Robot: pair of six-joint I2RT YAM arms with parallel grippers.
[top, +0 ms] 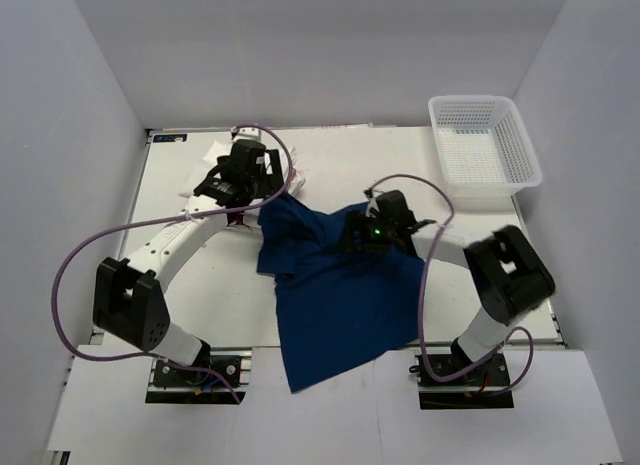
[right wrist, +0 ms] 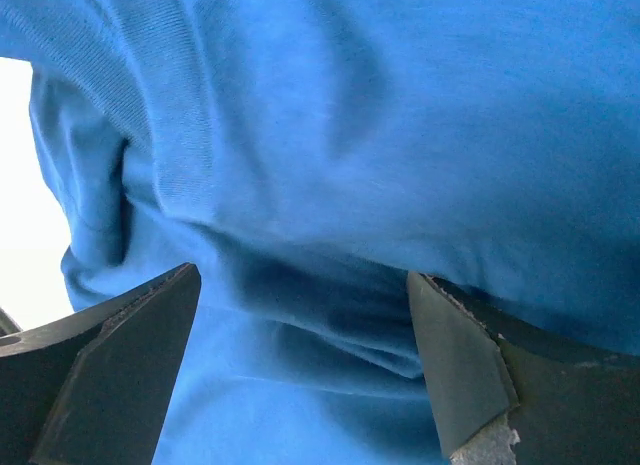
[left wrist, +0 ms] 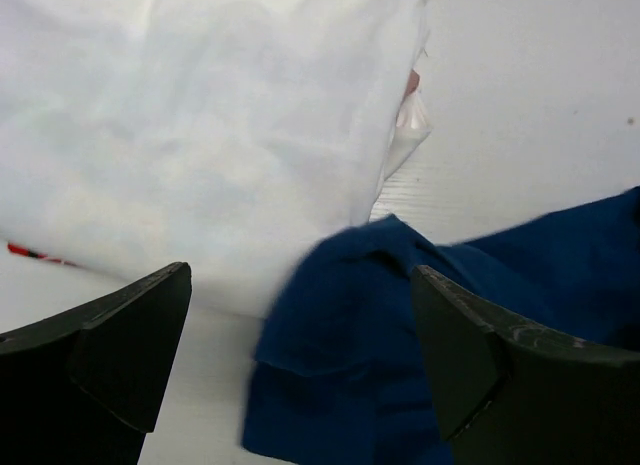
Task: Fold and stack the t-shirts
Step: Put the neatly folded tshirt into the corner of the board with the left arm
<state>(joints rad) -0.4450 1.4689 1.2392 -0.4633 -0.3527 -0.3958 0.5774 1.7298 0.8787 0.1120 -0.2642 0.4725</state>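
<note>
Big white table (top: 215,295) under everything, and sprawled across it is the navy t-shirt (top: 340,305), rumpled, not yet folded, hem spilling off the near edge. Beyond the navy shirt's far right corner sits the mesh basket (top: 478,99), well apart and out of play. At the navy shirt's far left corner lies the pile of white t-shirts (left wrist: 200,135), touching the blue cloth, with a sliver of red print (left wrist: 30,252) peeking out beneath. The left gripper (left wrist: 300,355) hovers right over that meeting point, jaws wide apart around a bunched blue corner. The right gripper (right wrist: 300,355) is over the navy shirt's upper middle, jaws apart too, above a thick ridge of folds. The danger, I'd say: a left pinch grabs white along with blue and drags the pile askew. On the right, a bite into that ridge takes several layers and lifts a lump. The white pile also crowds the room for spreading.
</note>
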